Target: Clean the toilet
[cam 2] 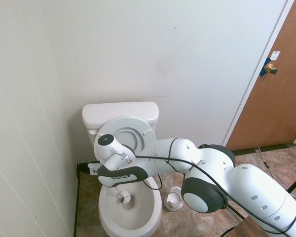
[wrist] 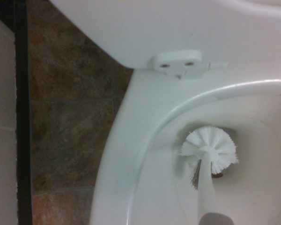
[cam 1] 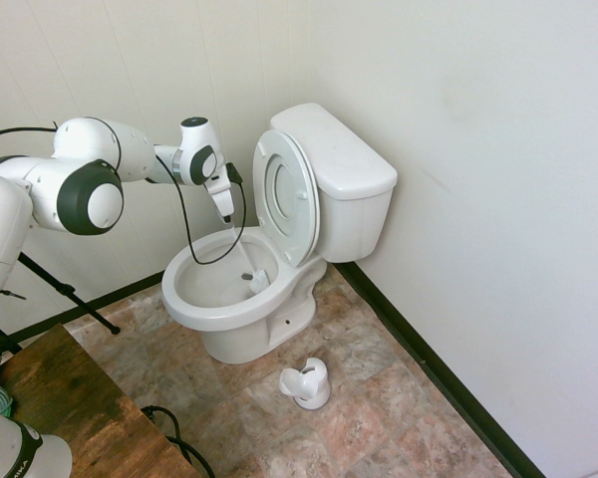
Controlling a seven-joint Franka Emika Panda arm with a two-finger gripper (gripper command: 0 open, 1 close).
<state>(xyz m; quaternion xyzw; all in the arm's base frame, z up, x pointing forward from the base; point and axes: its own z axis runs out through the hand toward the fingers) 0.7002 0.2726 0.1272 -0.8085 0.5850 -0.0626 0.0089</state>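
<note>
The toilet [cam 1: 279,249] stood in the corner, seat and lid tipped up against its tank. Above the bowl hung the claw [cam 1: 226,212], pinching the slim handle of a white brush [cam 1: 258,281] whose bristle head sat down inside the bowl. The brush holder [cam 1: 307,383] rested on the floor just beside the toilet's base.

Glossy white rounded arm shell [cam 2: 256,187] built of thick tubular links, with dark grey circular caps [cam 1: 90,197] at the joints. Small dimpled screw holes dotted along the white casing. Thin black cable [cam 1: 194,234] hanging in a loose loop from the wrist. Dark grey hand section [cam 2: 122,174] carrying small white lettering, too small to read. Round dark cap with a tiny light dot [cam 2: 105,140] topping the wrist.
</note>
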